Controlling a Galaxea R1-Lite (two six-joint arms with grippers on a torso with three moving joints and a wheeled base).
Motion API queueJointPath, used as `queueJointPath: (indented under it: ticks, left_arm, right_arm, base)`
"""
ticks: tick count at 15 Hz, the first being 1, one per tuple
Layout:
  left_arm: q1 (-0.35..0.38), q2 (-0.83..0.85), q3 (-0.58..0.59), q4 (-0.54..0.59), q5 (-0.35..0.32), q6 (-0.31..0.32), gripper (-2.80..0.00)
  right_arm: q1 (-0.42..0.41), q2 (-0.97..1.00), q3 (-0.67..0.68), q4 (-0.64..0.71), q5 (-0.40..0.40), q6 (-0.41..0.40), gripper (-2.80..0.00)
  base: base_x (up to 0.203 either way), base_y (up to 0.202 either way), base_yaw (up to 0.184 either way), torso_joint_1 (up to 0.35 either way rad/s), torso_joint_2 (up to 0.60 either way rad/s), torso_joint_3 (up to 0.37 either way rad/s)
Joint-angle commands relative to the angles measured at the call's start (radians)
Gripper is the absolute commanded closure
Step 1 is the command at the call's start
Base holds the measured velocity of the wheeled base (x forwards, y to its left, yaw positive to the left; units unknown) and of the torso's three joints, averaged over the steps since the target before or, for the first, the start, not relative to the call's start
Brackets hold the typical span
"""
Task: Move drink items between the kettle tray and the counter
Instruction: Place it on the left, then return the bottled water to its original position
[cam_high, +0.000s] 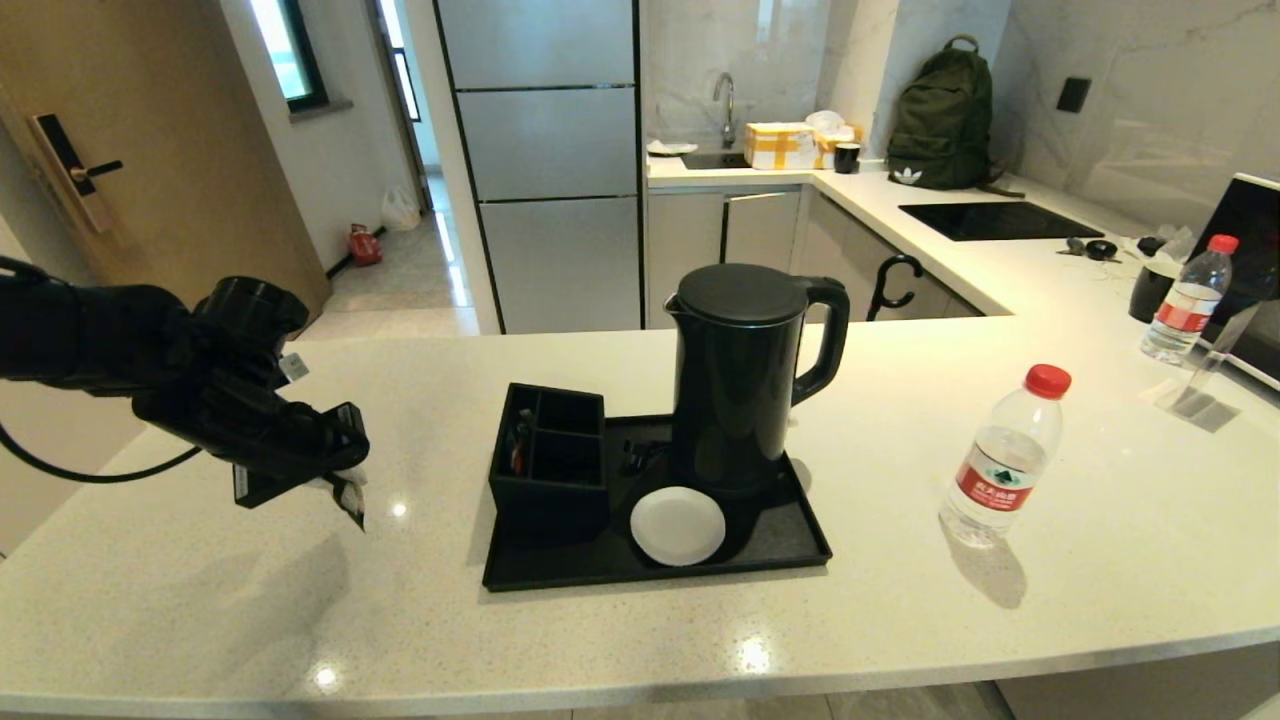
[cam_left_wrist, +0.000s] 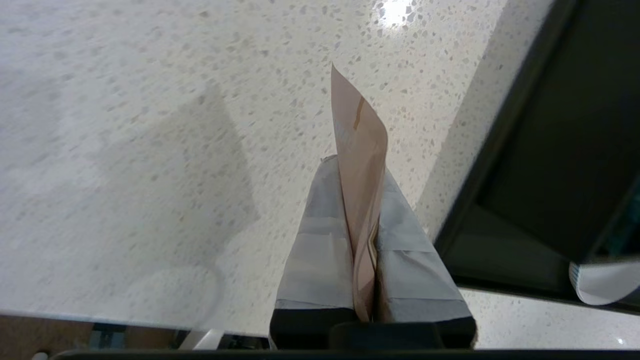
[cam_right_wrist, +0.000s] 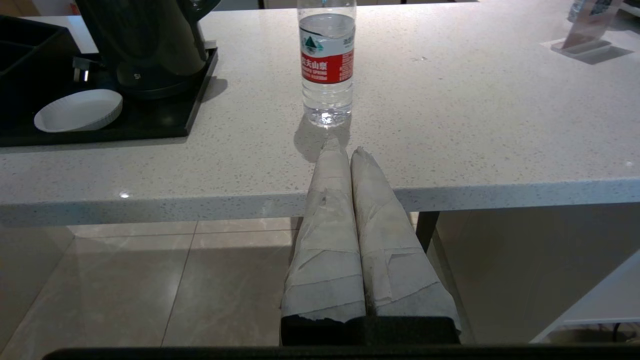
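Two taped fingers (cam_left_wrist: 320, 260) of your left gripper (cam_high: 340, 480) are pinched nearly together on the sachet (cam_left_wrist: 360, 165), which stands out past the tips, hanging above the counter (cam_high: 250, 600) without touching it, to the left of the tray (cam_high: 780, 540). Nearest it on the tray is the compartment box (cam_high: 550, 455), with the kettle (cam_high: 740, 370) and a white dish (cam_high: 677, 525) beyond. Your bottle (cam_high: 1003, 455) stands upright on the counter, right of the tray and well apart. Your right gripper (cam_right_wrist: 345, 150) is parked in front of the counter edge facing the bottle, fingers pressed together and holding nothing.
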Motion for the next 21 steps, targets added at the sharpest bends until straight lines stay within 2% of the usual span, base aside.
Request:
queueJointPath:
  ticks: [1,3,6,9,13,14,15,19,21]
  left_arm:
    - [0.0,0.042,-0.018,0.005,0.0,-0.003,-2.8]
    - [-0.002,0.126,-0.065,0.006,-0.001,-0.003,-2.8]
    - [-0.002,0.136,-0.076,0.006,-0.001,-0.004,-2.8]
    - [0.003,0.056,-0.083,0.015,-0.003,-0.013,-2.8]
    - [0.065,-0.103,-0.115,0.031,-0.013,-0.006,-2.8]
    - [0.081,-0.126,-0.133,0.069,-0.019,-0.003,-2.8]
    - [0.098,-0.182,-0.153,0.111,-0.025,0.0,0.0]
    - [0.162,-0.596,-0.17,0.291,-0.039,0.04,0.0]
    - [0.179,-0.833,-0.169,0.437,-0.045,0.062,0.0]
  right_arm:
    - [0.0,0.001,0.002,0.0,0.0,0.0,0.0]
    - [0.0,0.001,0.002,0.0,0.0,0.0,0.0]
    - [0.0,0.001,0.002,0.0,0.0,-0.001,0.0]
    - [0.0,0.002,0.002,0.0,0.0,-0.001,0.0]
    - [0.0,0.001,0.002,0.0,0.0,-0.002,0.0]
    - [0.0,0.001,0.002,0.0,0.0,-0.002,0.0]
    - [0.0,0.001,0.002,0.0,0.0,-0.002,0.0]
    - [0.0,0.001,0.002,0.0,0.0,-0.002,0.0]
    - [0.0,0.001,0.002,0.0,0.0,-0.002,0.0]
  base:
    - [0.0,0.0,0.0,0.0,0.0,0.0]
    - [0.0,0.0,0.0,0.0,0.0,0.0]
    - [0.0,0.0,0.0,0.0,0.0,0.0]
    - [0.0,0.0,0.0,0.0,0.0,0.0]
    - [0.0,0.0,0.0,0.0,0.0,0.0]
    - [0.0,0.0,0.0,0.0,0.0,0.0]
    - [0.0,0.0,0.0,0.0,0.0,0.0]
    - [0.0,0.0,0.0,0.0,0.0,0.0]
    - [0.0,0.0,0.0,0.0,0.0,0.0]
